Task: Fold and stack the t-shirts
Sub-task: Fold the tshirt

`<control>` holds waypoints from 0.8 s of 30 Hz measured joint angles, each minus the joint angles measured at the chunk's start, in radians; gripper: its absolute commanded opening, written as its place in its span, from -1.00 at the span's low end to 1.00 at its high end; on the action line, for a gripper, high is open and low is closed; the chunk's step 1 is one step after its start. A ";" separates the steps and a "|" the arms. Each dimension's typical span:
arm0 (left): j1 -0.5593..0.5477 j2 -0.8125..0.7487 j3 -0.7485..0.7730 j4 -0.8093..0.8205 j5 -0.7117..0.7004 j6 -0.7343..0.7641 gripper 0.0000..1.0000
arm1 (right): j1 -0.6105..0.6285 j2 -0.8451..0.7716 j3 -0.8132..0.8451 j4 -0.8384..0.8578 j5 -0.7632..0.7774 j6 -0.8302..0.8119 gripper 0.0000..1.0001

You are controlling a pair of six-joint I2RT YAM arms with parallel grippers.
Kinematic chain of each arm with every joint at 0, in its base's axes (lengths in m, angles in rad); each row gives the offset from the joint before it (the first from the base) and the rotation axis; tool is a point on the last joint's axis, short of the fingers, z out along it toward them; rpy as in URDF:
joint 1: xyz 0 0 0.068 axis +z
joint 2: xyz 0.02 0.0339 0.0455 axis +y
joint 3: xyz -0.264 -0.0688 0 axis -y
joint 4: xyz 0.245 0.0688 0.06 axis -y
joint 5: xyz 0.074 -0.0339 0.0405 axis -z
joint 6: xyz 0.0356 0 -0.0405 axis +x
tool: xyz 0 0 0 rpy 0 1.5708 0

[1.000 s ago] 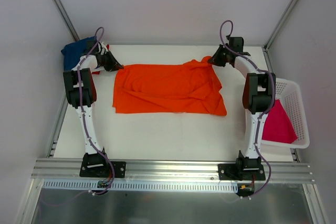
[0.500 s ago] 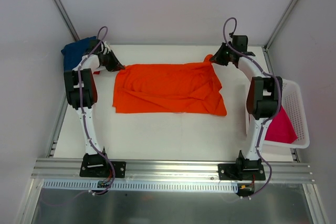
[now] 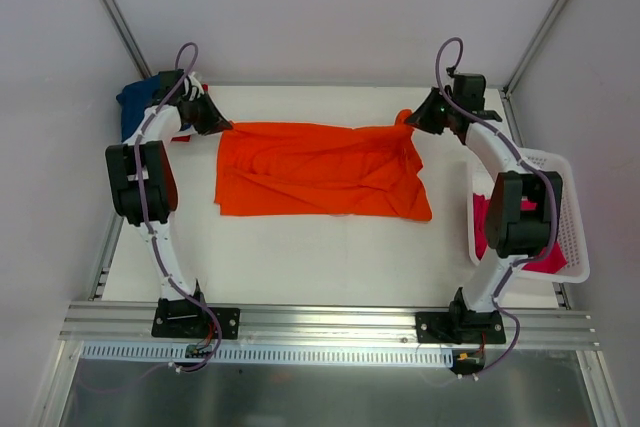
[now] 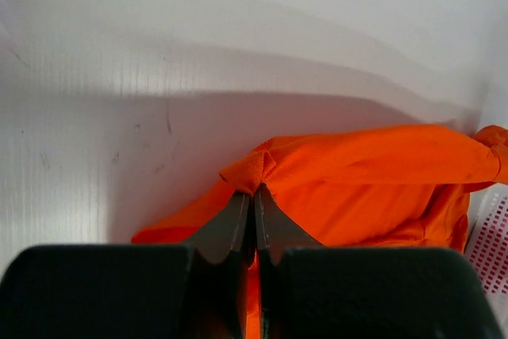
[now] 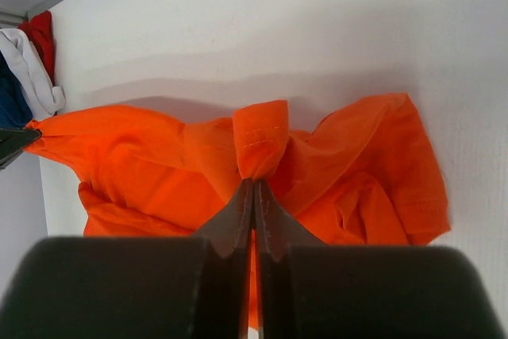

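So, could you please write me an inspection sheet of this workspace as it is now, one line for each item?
Surface: white table, with faint scuff marks in the left wrist view.
Job's things: orange t-shirt spread out, rumpled at its right side; navy t-shirt bunched at the far left corner; pink t-shirt in the basket.
Clutter: white lattice basket at the table's right edge.
End effectors: left end effector shut on the orange t-shirt's far left corner; right end effector shut on its far right corner.
Cables: a purple cable loops above each wrist.
Surroundings: white walls; aluminium rail at the near edge.
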 measured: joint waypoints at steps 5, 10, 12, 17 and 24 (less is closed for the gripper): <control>0.000 -0.077 -0.079 0.001 -0.005 0.002 -1.00 | 0.000 -0.083 -0.096 -0.004 0.001 0.000 -0.99; 0.000 -0.142 -0.154 0.005 -0.010 0.002 -1.00 | 0.004 -0.166 -0.186 -0.005 0.005 0.000 -0.99; 0.000 -0.163 -0.179 0.010 -0.013 0.004 -1.00 | 0.006 -0.195 -0.216 -0.003 0.009 0.000 -0.99; 0.000 -0.230 -0.262 0.016 -0.027 0.013 -1.00 | 0.014 -0.257 -0.284 0.001 0.021 0.000 -0.99; 0.000 -0.302 -0.337 0.019 -0.046 0.021 -1.00 | 0.026 -0.322 -0.378 0.010 0.032 0.000 -0.99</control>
